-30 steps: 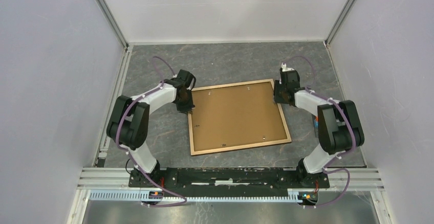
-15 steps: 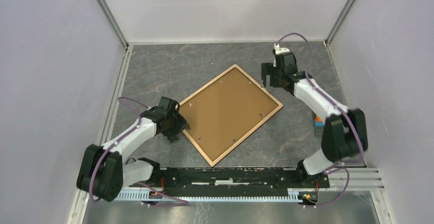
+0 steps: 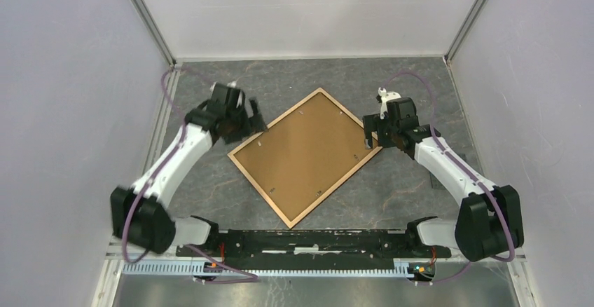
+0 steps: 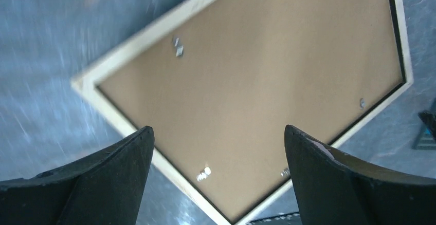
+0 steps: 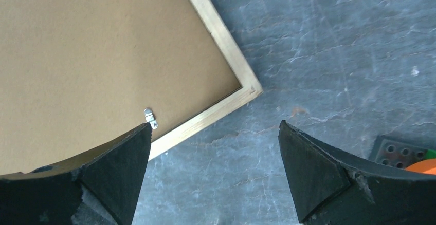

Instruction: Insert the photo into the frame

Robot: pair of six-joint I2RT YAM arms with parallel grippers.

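Two claws stand wide open and hold nothing. The left claw (image 4: 217, 128) hangs over the near-left rail of the frame (image 3: 260, 190); the right claw (image 5: 215, 124) hangs at the frame's right corner.

The frame lies flat on the surface (image 3: 231, 90), mid-way between the arms, light-wood face up. The brown backing board (image 3: 307, 156) sits inside the rails, and small metal clips (image 5: 149, 117) show along its edge. The photo is not visible in any view, so whether it lies beneath the board cannot be told.

Back-up placement is judged deliberate, since it exposes the board and clips for access. The diagonal lie points one corner toward each arm.

Changes against the earlier views:
- A second ago the frame sat nearly square to the surface; it now lies turned like a diamond.
- Half a second ago the left claw was low, at the near-left rail — it has since risen straight up.
- The right claw has moved from the far-right rail to the right corner.
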